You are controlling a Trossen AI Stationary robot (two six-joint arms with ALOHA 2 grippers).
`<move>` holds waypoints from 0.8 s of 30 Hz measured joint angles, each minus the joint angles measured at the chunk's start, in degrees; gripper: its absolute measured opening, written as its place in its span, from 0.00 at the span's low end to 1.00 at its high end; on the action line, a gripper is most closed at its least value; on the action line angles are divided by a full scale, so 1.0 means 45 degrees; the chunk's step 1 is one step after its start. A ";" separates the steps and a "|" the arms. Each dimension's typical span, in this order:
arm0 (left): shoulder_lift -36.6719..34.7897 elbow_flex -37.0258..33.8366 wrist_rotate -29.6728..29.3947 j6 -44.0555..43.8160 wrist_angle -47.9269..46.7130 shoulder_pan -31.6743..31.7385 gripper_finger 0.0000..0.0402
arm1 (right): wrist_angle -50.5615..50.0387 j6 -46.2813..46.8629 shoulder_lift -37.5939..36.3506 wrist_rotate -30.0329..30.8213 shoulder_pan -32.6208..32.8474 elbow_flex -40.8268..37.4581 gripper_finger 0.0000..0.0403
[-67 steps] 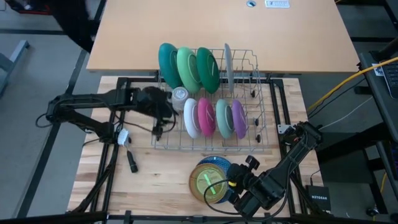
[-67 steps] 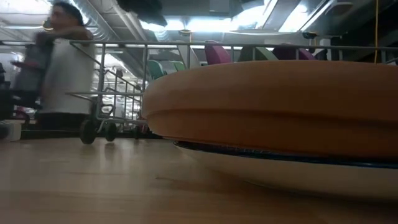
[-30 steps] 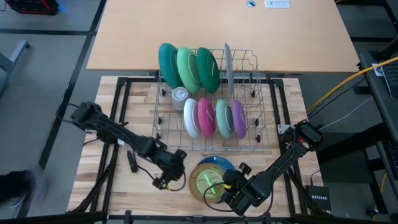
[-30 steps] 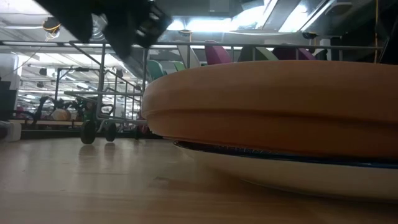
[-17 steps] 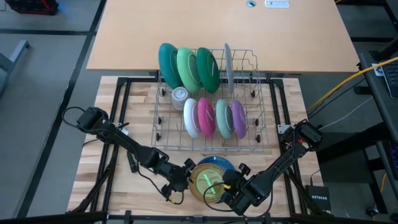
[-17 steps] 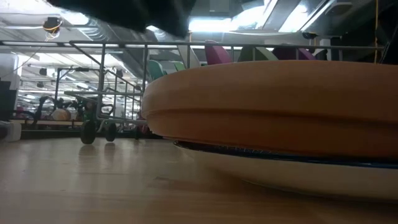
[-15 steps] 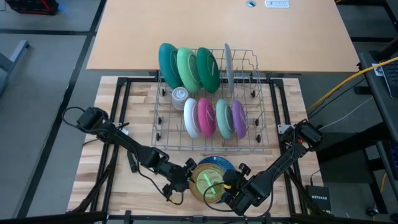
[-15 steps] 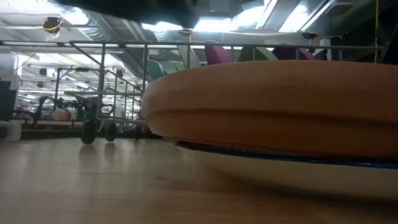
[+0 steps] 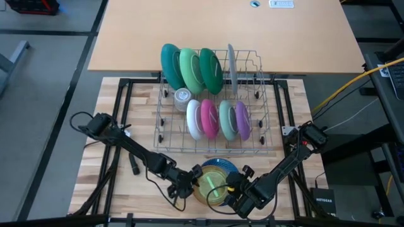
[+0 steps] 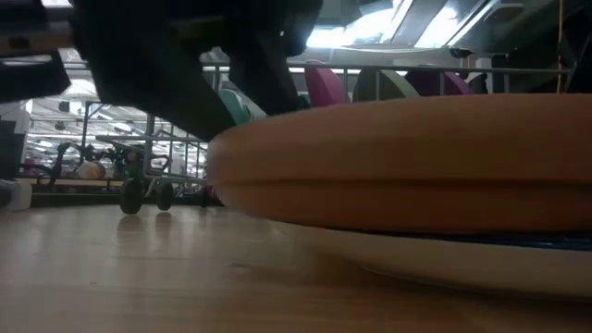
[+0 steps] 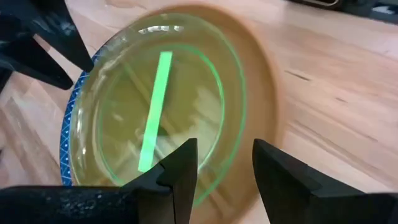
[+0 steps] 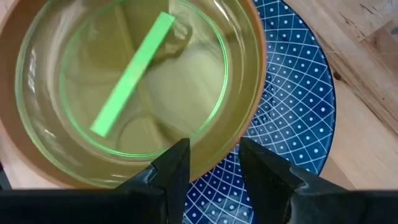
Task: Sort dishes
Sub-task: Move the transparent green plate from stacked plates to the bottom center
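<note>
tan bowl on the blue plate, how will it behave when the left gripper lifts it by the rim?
The tan bowl looks like stiff plastic, so it probably won't flex. Its glossy inside suggests the left gripper, open at the rim, might slip. It sits loose on the blue plate, so a nudge would likely slide it.

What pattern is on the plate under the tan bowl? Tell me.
The plate is blue with a grid of small white dots, clearest in the right wrist view.

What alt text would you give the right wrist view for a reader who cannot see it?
The right gripper, jaws open, straddles the rim of a tan bowl with a glossy pale green inside, which sits on a blue patterned plate on the wooden table.
</note>
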 joint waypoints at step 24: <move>0.0429 0.0005 -0.0408 0.3635 0.0616 0.0068 0.36 | 0.0061 -0.0058 -0.0003 -0.0078 0.0000 0.0000 0.36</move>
